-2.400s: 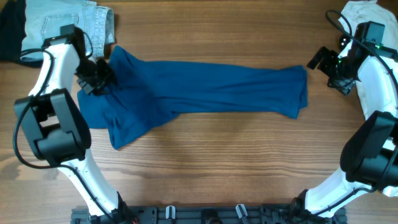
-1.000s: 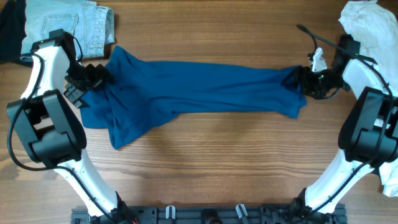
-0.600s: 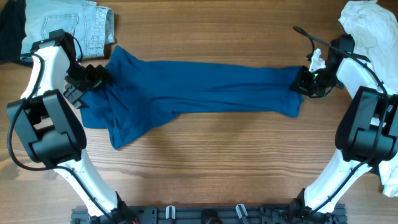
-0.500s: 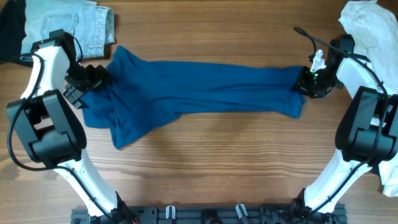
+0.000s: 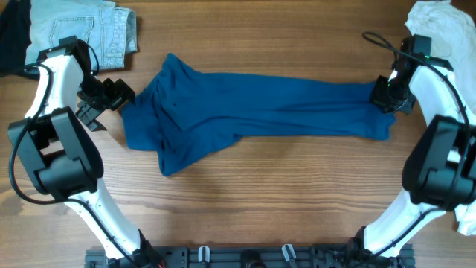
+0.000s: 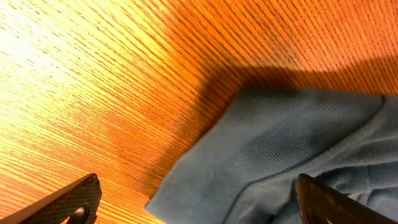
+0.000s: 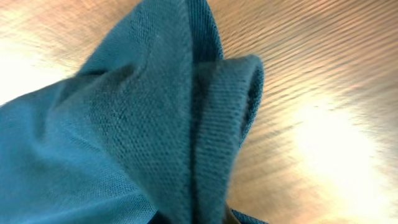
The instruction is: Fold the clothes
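The clothes are one deep-blue top [image 5: 260, 104] lying stretched in a long band across the wooden table [image 5: 260, 208]. My right gripper [image 5: 384, 95] is shut on its right end. In the right wrist view the bunched blue cloth [image 7: 161, 124] fills about half the frame and hides the fingers, with a folded hem gathered toward them. My left gripper [image 5: 111, 95] stands open just left of the top's left edge. In the left wrist view a corner of the cloth [image 6: 261, 155] lies flat on the wood between the spread fingertips [image 6: 84, 196], which hold nothing.
A pale blue denim piece [image 5: 82, 30] lies at the back left, with a dark cloth [image 5: 11, 37] at the far left edge. A white garment [image 5: 439, 30] is heaped at the back right. Both arm bases [image 5: 245, 257] stand along the front edge.
The right gripper has shut on the top's right end and pulled it to the right. The whole top slid right, away from the left gripper, which had opened and then stayed in place.
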